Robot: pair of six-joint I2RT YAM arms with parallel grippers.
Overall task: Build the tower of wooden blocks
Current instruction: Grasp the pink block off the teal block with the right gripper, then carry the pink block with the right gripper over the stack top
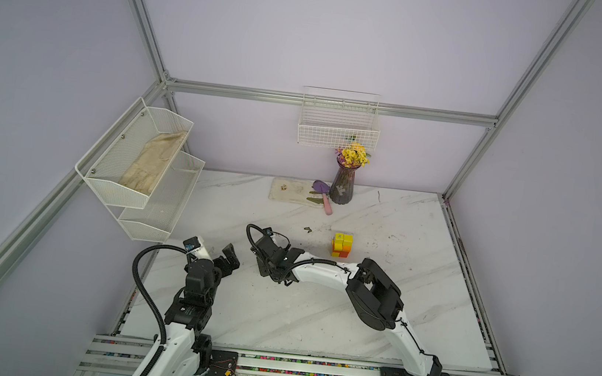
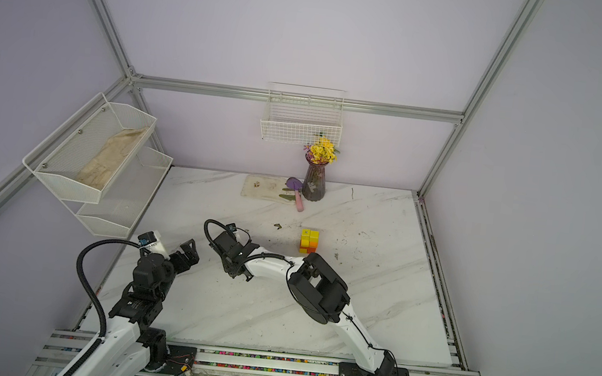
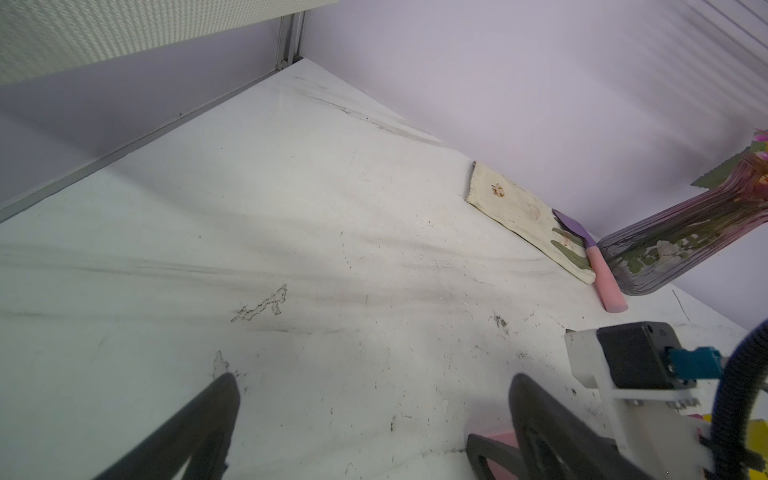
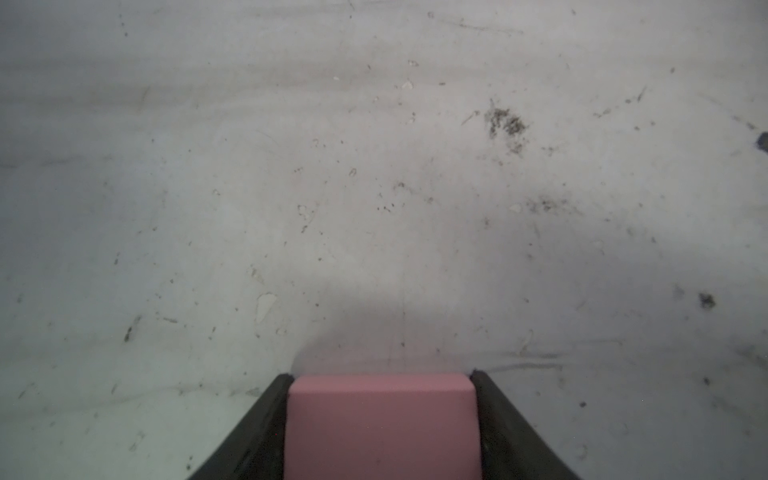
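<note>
Nearest, the left gripper [image 3: 374, 386] hangs wide open and empty over the table [image 1: 374, 313], out of the way. Just beside it the right gripper [image 4: 380, 374] points down, its jaws pressed on both sides of a pink block [image 4: 381, 424], likely to lift it. Farther back the tower [image 1: 341, 245] stands low, yellow over orange, probably where the block belongs

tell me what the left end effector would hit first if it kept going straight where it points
Probably the bare table: the open left end effector tilts down at it, nothing between. The cloth and vase lie off to one side. Depth is unclear.
</note>
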